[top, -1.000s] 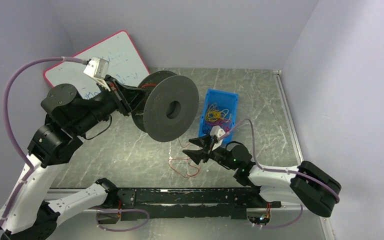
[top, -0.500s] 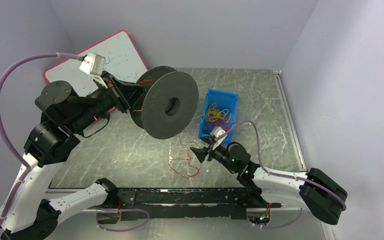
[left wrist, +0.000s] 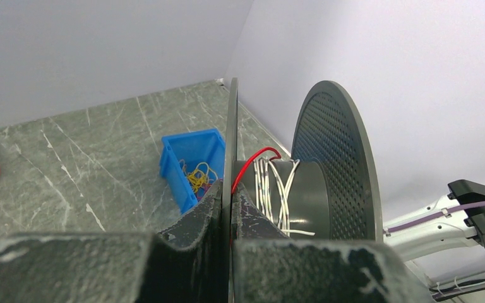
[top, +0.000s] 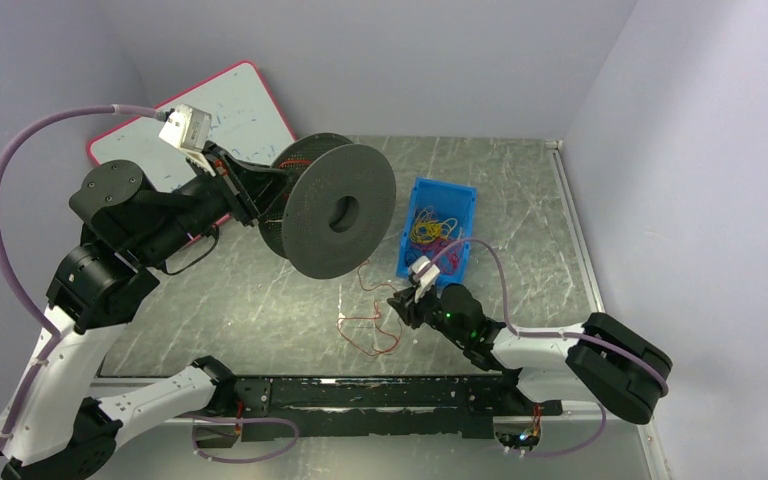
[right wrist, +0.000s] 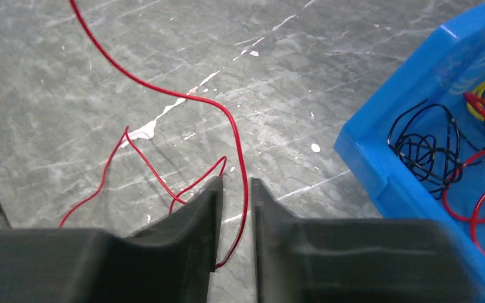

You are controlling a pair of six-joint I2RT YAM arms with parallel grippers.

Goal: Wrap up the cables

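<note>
A big dark grey spool hangs on edge above the table. My left gripper is shut on its rear flange; the left wrist view shows the flange pinched between the fingers. The thin red cable runs from the hub, past white windings, down to loose loops on the table. My right gripper is low over those loops. In the right wrist view its jaws stand a narrow gap apart, with a strand of the red cable passing between them and not pinched.
A blue bin of tangled yellow, red and black wires sits just behind the right gripper, its wall close to the right finger. A red-edged whiteboard leans at the back left. The walls stand close on all sides.
The right gripper's jaws have narrowed from wide open to a small gap around a red strand, and it has shifted slightly toward the loops. The left arm tilted the spool a little early on, then held still.
</note>
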